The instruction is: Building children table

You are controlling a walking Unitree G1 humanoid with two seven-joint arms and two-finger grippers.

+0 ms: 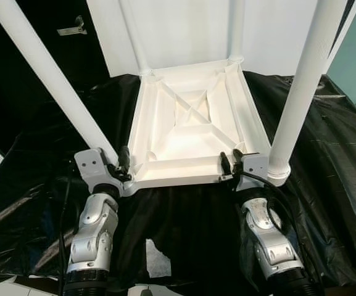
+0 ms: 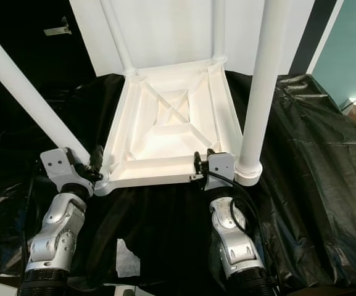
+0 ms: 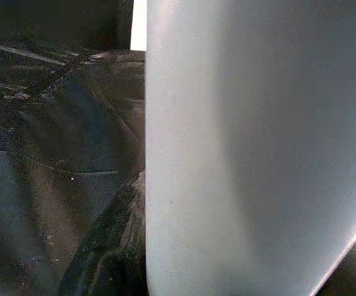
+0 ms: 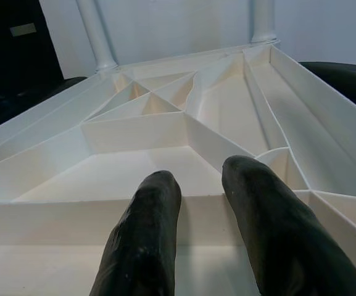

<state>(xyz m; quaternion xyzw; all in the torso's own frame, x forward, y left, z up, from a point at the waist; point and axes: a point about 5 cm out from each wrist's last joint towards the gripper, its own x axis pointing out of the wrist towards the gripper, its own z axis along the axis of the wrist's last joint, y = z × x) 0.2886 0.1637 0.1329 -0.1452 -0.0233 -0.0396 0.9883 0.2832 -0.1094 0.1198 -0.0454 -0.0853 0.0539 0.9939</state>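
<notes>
Upturned white plastic table top point(image 1: 190, 123) on crinkled black sheeting point(image 1: 326, 160), four round white legs point(image 1: 304, 86) standing up from its corners.

The underside is smooth, ribbed with crossing triangular webs. The left gripper point(image 1: 123, 165) sits at the near left corner, finger state unclear; the right gripper point(image 4: 210, 203) has two black fingers point(image 4: 147, 228) narrowly parted over the near rim.

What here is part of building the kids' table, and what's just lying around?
Part of the job:
upside-down white tabletop
white legs
left end effector, at near-left corner
right end effector, at near edge

Lying about:
black plastic sheet
torn white scrap
</notes>
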